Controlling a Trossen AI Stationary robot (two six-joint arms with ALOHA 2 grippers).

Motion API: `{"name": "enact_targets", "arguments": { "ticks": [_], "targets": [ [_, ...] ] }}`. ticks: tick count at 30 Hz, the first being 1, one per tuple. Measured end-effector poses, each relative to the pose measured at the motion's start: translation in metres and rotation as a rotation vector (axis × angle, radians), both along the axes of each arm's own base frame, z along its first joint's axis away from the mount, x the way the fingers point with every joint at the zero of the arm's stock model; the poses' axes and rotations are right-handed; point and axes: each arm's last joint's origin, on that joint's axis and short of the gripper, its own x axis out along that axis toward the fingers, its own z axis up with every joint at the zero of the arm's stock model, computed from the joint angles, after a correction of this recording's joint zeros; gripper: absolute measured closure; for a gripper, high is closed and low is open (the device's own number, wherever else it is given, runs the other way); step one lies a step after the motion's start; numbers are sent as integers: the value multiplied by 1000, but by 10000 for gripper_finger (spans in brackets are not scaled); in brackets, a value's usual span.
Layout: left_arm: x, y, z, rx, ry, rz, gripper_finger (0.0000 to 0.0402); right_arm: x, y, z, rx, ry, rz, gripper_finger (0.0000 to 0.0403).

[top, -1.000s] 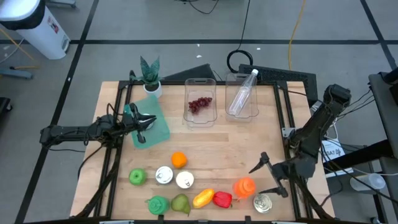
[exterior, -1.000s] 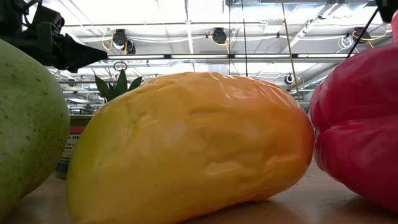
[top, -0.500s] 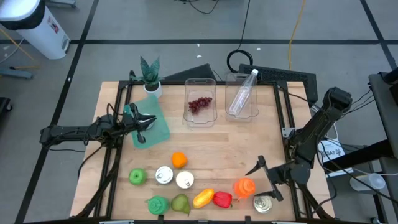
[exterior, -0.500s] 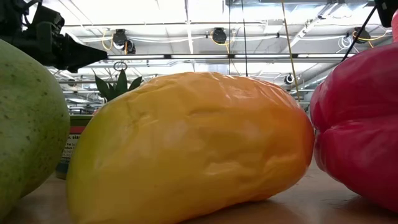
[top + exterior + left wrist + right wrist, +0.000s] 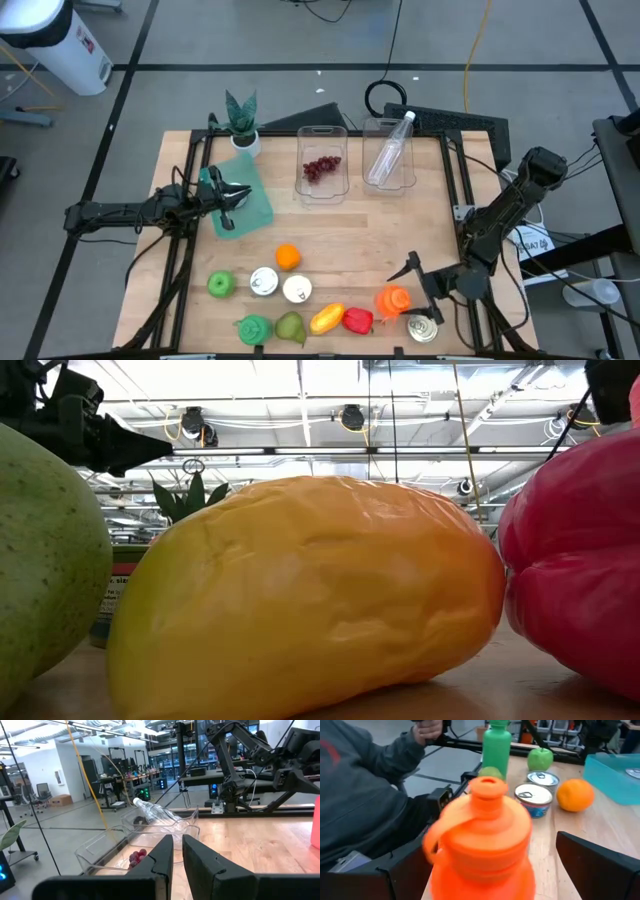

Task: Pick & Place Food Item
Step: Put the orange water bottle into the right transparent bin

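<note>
Wooden slats of the table [image 5: 340, 225] carried everything in play, and going left to right the left gripper [image 5: 238, 194] sat parked over the teal tray [image 5: 255, 205], its fingers pressed together on nothing, unmoved across the last second. Nearer the middle ran the green apple [image 5: 220, 285], two tins and the orange [image 5: 288, 257], and along the near edge the yellow mango [image 5: 327, 319] and the red pepper [image 5: 357, 321]. At the right, the right gripper [image 5: 420, 284] had slid forward and toward the near edge over that second, closing on the orange bottle [image 5: 393, 301]. That looked like an approach for a pick, with nothing gripped yet. Its jaws stood spread as wide as they go, empty, with the bottle standing upright just ahead, squarely between the two fingers in the right wrist view.
</note>
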Motion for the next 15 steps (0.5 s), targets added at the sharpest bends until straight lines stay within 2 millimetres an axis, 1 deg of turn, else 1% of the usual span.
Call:
{"name": "enact_targets", "arguments": {
  "ticks": [6, 15],
  "targets": [
    [0, 0, 0, -1, 0, 0, 350, 8, -2, -3, 0, -5, -27, 11],
    [0, 0, 0, 2, 1, 1, 350, 9, -3, -5, -5, 3, -35, 11]
  ]
}}
